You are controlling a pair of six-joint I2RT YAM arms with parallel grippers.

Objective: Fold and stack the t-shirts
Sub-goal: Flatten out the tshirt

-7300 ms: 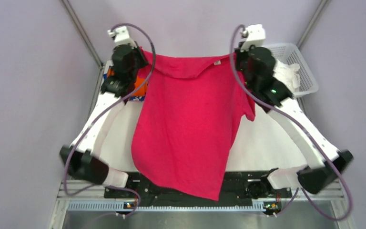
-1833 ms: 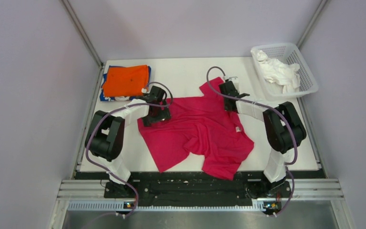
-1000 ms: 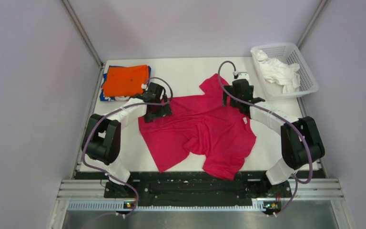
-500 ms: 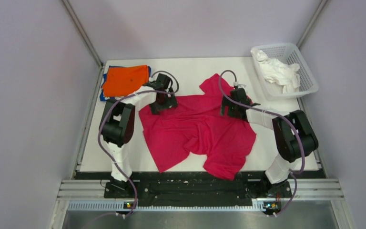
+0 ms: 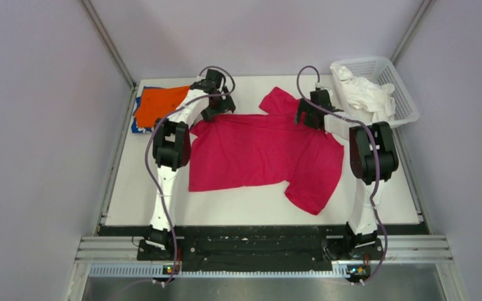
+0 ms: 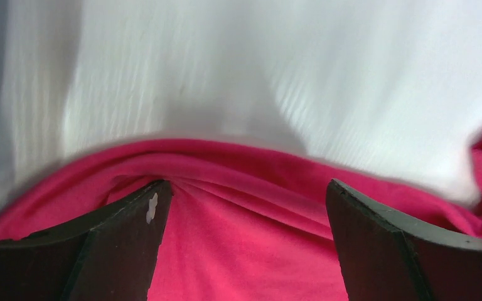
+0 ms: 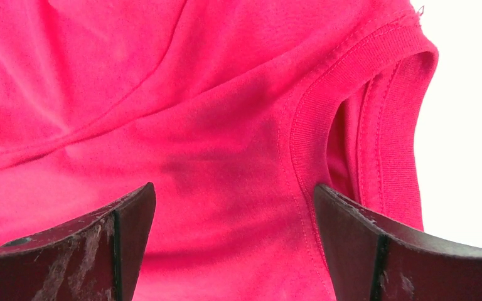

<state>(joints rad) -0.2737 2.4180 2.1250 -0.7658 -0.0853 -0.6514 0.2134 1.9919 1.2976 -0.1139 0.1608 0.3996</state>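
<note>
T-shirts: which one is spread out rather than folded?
The magenta-red t-shirt, lying open and single-layered over most of its area; the orange t-shirt is a compact folded square atop the blue t-shirt.

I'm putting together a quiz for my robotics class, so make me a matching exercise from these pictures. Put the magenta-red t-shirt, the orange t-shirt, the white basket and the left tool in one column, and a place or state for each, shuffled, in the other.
Column one:
1. magenta-red t-shirt
2. orange t-shirt
3. white basket
4. left tool

Column two:
A. far right corner, holding white cloth
B. open, above red cloth
C. folded, far left corner
D. spread out in the middle

Pairs: 1-D, 2-C, 3-A, 4-B
</note>
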